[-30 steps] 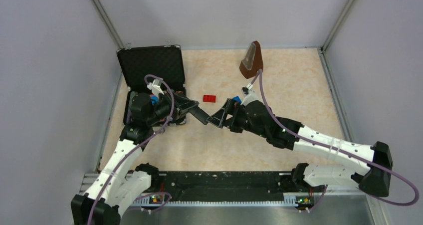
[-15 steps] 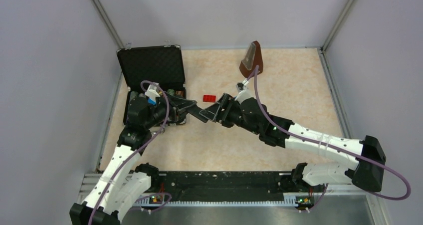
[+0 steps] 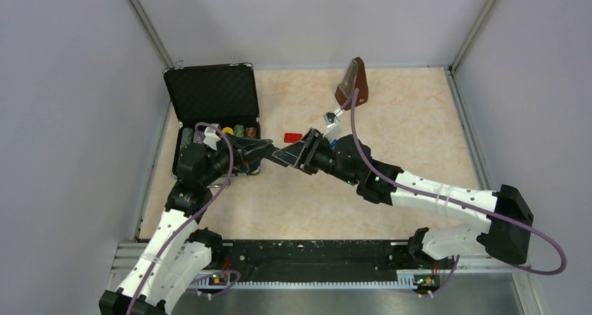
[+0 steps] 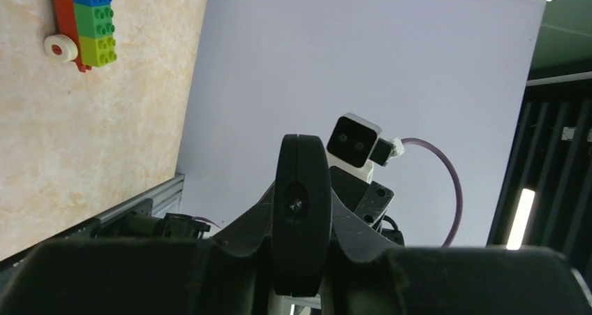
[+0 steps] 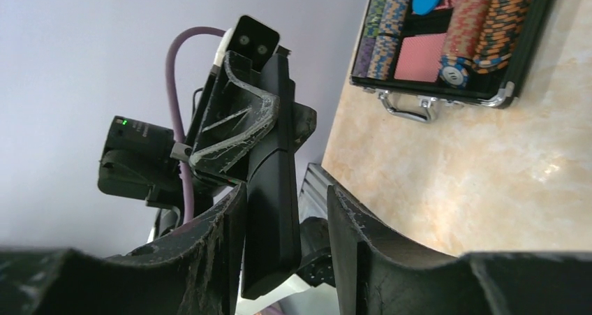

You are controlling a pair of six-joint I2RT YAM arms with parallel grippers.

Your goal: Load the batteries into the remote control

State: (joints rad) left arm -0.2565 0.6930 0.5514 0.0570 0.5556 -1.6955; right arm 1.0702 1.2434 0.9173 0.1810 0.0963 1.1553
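- The left claw is pressed together on one end of the remote control and holds it in the air above the table.
- The right claw stands spread around the remote control's other end. One finger lies against its side, and a gap shows at the other finger.
- The remote control's long axis runs left to right across the table, from claw to claw. Its free end points to the right arm.
- In the left wrist view the remote control appears end-on and blocks the middle of the picture.
- A toy-brick train lies flat on the table beyond the remote control.
- A red brick lies on the table just behind the two claws, apart from both.
- An open black case sits at the far left. Rows of chips fill its tray, and the left arm covers its near edge.
- A brown wedge-shaped object stands upright at the far edge. The right arm's cable crosses its base.
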